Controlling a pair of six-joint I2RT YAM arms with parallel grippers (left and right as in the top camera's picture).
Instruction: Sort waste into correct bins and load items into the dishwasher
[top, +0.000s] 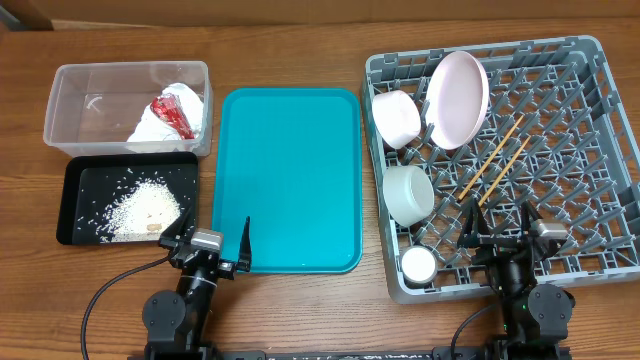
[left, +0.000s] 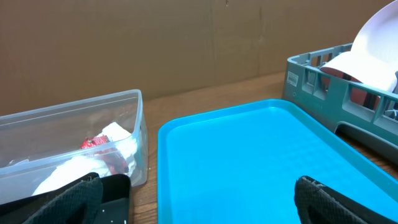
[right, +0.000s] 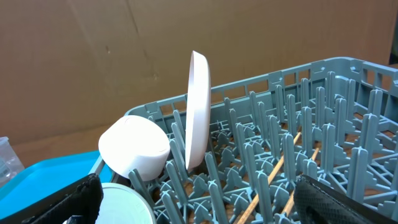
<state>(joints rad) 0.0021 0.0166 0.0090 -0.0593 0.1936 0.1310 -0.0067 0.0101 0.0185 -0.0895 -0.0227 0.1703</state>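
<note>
The grey dish rack (top: 590, 130) at the right holds a pink plate (top: 459, 98) standing on edge, a white cup (top: 397, 117), a pale green bowl (top: 408, 193), a small white cup (top: 418, 264) and two wooden chopsticks (top: 497, 158). The clear bin (top: 90, 90) at the far left holds crumpled white paper (top: 150, 126) and a red wrapper (top: 173, 116). The black tray (top: 85, 195) holds spilled rice (top: 143, 209). The teal tray (top: 290, 180) is bare. My left gripper (top: 215, 243) is open at the teal tray's near left corner. My right gripper (top: 497, 228) is open over the rack's near edge.
Brown cardboard walls stand behind the table in both wrist views. The wooden table (top: 290, 310) shows in front of the trays. In the right wrist view the plate (right: 199, 112) and cup (right: 134, 146) stand among the rack's tines (right: 280, 149).
</note>
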